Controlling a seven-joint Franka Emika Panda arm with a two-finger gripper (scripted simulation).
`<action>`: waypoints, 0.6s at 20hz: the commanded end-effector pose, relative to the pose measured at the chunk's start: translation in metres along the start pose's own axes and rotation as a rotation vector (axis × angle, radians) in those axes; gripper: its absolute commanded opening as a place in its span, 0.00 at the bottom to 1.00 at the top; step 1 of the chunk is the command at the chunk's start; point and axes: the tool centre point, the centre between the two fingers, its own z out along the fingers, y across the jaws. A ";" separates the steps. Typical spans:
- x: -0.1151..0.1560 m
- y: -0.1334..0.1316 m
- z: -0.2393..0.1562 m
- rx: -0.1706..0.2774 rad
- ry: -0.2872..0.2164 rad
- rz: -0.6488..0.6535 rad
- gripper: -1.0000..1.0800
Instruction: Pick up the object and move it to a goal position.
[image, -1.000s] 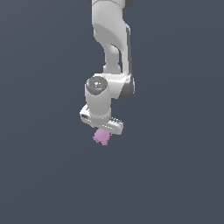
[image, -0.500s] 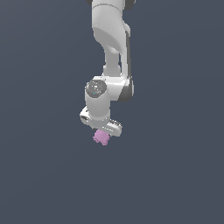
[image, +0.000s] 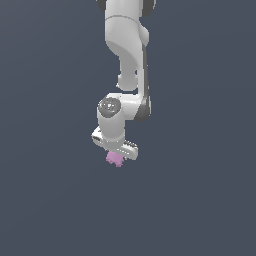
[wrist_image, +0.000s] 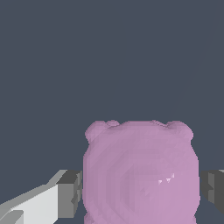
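arm (image: 125, 75) slightly lower, object (image: 114, 159) carried down

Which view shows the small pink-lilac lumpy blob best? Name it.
The wrist view: the small pink-lilac lumpy blob fills the frame between the grey fingers. The exterior view shows only a tiny pink speck under the white gripper.

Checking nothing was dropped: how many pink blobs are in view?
1. The pink lumpy blob sits between the fingers of the pincer, beneath the white arm. No other shows in either view.
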 end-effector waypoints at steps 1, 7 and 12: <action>-0.006 0.000 0.021 -0.008 -0.018 -0.006 0.96; -0.006 0.000 0.021 -0.008 -0.018 -0.006 0.00; -0.006 0.000 0.021 -0.008 -0.018 -0.006 0.00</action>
